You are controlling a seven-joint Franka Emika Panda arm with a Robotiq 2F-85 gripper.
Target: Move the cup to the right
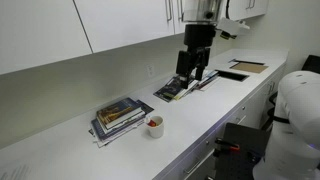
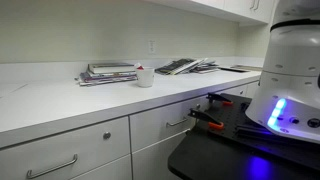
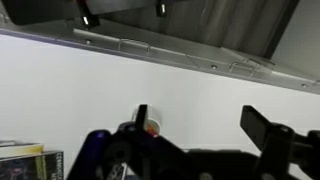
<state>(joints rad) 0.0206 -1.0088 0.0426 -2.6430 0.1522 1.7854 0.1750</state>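
1. Looking across both exterior views, we see a long white surface (image 1: pixel 215 105) running along the wall. White wall cabinets (image 1: pixel 120 25) hang above it, and drawers (image 2: pixel 60 150) with metal handles sit below.
2. We see the robot's white base (image 2: pixel 290 70) filling the edge of an exterior view, next to a dark cart top (image 2: pixel 215 150).
3. We find the hand (image 1: pixel 195 76) hanging from the arm above the surface, over a spread of open magazines (image 1: pixel 180 88). It touches nothing that we can make out.
4. In the wrist view its two fingers (image 3: pixel 142 115) stand wide apart with only bare surface between them, so we read the hand as spread and empty.
5. We see a stack of books (image 1: pixel 120 115) lying flat on the surface, its edges uneven, some way along from the hand.
6. We note a flat dark board (image 1: pixel 245 68) lying on the surface beyond the magazines, toward the far end.
7. We find the cup (image 1: pixel 154 125) standing upright on the surface just beside the stack of books, at the corner nearer the front edge. It is white outside and inside, with something red-orange in it.
8. In an exterior view the cup (image 2: pixel 145 76) stands between the stack and the open magazines, well apart from the hand.
9. In the wrist view the cup (image 3: pixel 152 127) shows only as a small, blurred shape close by one finger.
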